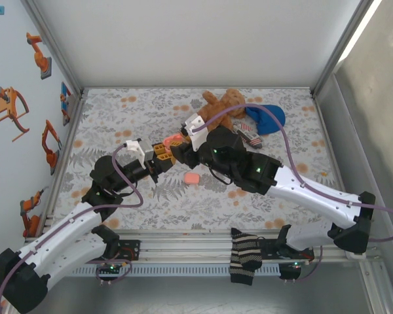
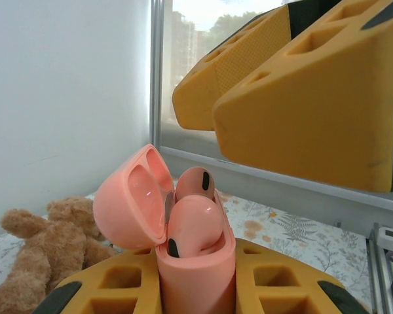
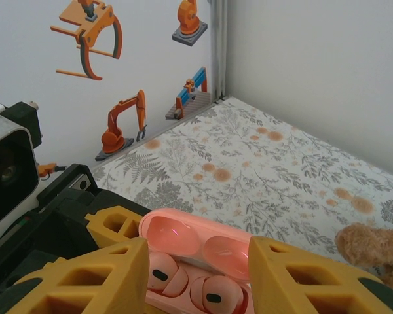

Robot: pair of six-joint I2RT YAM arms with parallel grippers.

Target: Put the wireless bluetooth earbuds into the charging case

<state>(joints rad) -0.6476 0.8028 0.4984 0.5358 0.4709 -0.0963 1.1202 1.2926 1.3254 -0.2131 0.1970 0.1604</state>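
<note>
While the left gripper (image 1: 161,154) clamps the open charging case (image 2: 203,268) (both earbuds (image 2: 193,222) seated inside), that case sits just beyond the right gripper's (image 3: 196,255) parted, empty jaws.

The floral-patterned table (image 1: 118,118) carries a teddy bear (image 1: 226,104), a blue cloth (image 1: 270,118) and a striped sock (image 1: 250,135) toward its far edge. A pink case (image 1: 191,178) lies near its centre.

No text, label or number is readable anywhere.

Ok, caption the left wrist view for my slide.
Left jaws grip the open pink case with two earbuds in it; right jaws hover above, teddy behind.
</note>
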